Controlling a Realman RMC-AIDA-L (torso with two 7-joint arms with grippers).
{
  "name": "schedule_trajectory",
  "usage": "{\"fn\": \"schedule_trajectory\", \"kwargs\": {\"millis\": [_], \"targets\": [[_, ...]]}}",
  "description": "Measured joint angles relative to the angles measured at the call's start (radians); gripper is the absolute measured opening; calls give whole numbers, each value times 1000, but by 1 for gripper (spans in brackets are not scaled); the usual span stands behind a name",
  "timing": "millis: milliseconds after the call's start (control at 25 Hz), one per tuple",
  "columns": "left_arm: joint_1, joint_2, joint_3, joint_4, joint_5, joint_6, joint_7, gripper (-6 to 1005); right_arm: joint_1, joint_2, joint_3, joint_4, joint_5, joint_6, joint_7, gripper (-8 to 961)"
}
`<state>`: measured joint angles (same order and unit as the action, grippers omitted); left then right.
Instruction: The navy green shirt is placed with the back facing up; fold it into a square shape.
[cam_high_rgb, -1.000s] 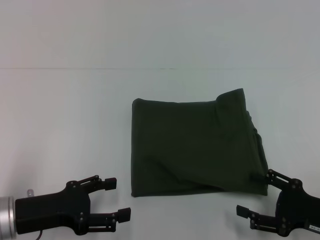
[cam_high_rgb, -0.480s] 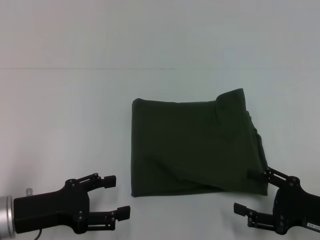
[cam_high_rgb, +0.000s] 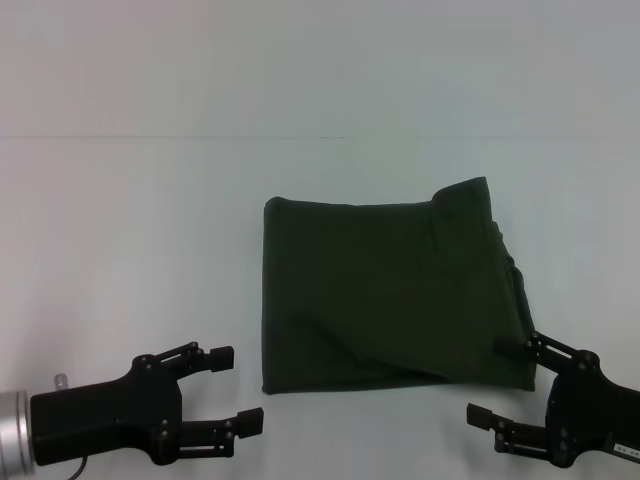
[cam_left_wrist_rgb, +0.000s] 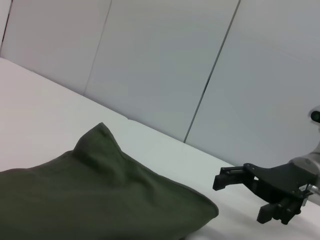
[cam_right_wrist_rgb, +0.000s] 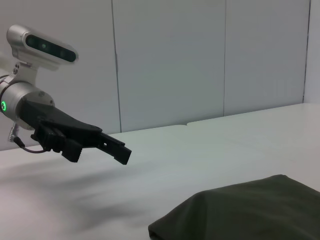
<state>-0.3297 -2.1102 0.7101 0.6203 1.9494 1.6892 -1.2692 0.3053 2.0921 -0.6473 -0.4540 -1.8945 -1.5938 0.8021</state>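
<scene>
Navy green shirt: folded into a rough rectangle, flat on the white table, slightly right of centre in the head view. Long axis runs 9 to 3 o'clock, only a little longer than the depth. Left edge straight and upright; far right corner peaks toward 1 o'clock, and the right edge slants out toward 5 o'clock with bunched layers. A diagonal crease crosses the near half. No lettering shows.

Left gripper: at 7 o'clock from the shirt, low over the table, fingers pointing toward 3 o'clock. Jaws spread wide, holding nothing, apart from the shirt's near left corner.

Right gripper: at 5 o'clock from the shirt, fingers pointing toward 9 o'clock. Jaws spread wide, nothing held. Its far finger lies at the shirt's near right corner; contact cannot be told. The near finger sits clear of the cloth over bare table.
</scene>
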Motion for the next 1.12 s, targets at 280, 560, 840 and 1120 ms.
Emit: {"fn": "schedule_trajectory", "kwargs": {"millis": [280, 560, 840, 1120], "targets": [[0, 0, 0, 4, -3, 0, 1, 949, 2, 2, 0, 0, 9, -1, 3, 903], [2, -2, -1, 5, -4, 2, 1, 948, 7, 2, -1, 2, 11, -2, 14, 903], [3, -1, -4, 6, -4, 3, 1, 948, 12, 3, 3, 4, 33, 7, 30, 903], [-2, -2, -13, 6, -4, 3, 1, 948, 83, 1, 0, 15, 108, 96, 277, 904]]}}
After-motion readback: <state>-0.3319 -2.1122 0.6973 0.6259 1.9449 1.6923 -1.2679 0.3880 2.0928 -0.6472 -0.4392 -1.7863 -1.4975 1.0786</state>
